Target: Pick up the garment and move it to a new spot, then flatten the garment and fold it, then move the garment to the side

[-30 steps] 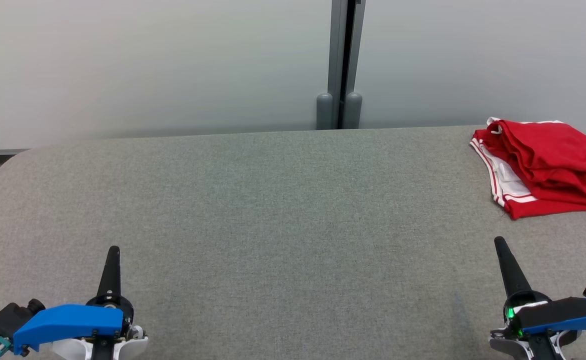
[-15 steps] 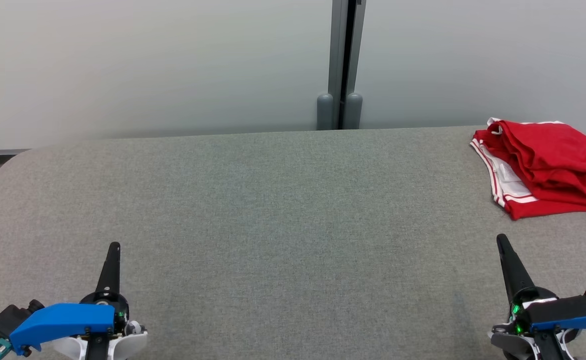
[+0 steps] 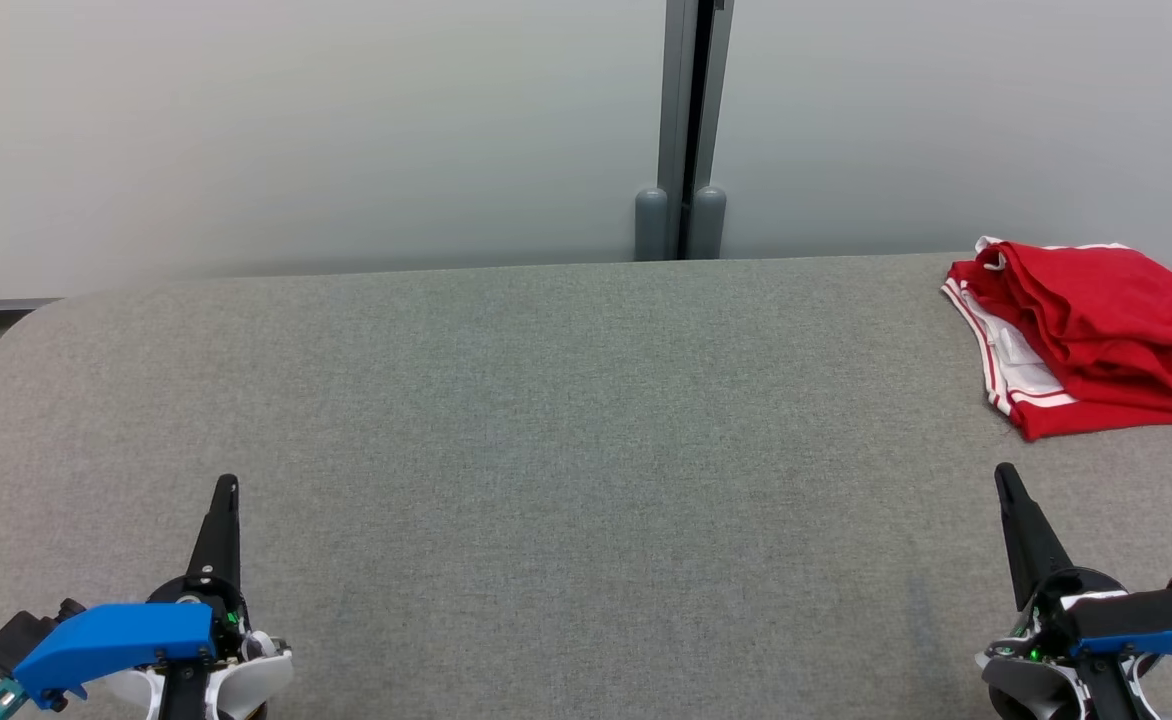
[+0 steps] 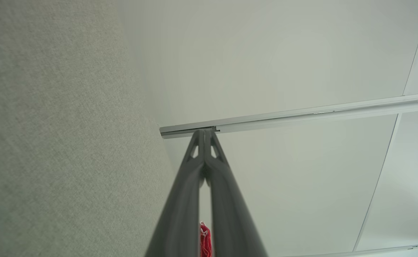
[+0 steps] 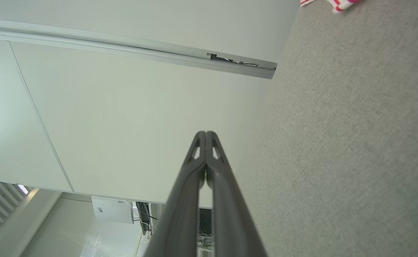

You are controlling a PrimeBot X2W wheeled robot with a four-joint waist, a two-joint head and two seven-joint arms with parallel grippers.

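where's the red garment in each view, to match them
Head view: the red garment lies far right on the grey table.
Left wrist view: a sliver of it at the bottom edge, between the jaws.
Right wrist view: a scrap of it at the top edge, right of centre.
Shared landmark: the metal post between wall panels.

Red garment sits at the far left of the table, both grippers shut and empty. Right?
No, the side is wrong: the head view shows the red garment at the far right of the table. The left gripper and right gripper are indeed shut and empty.
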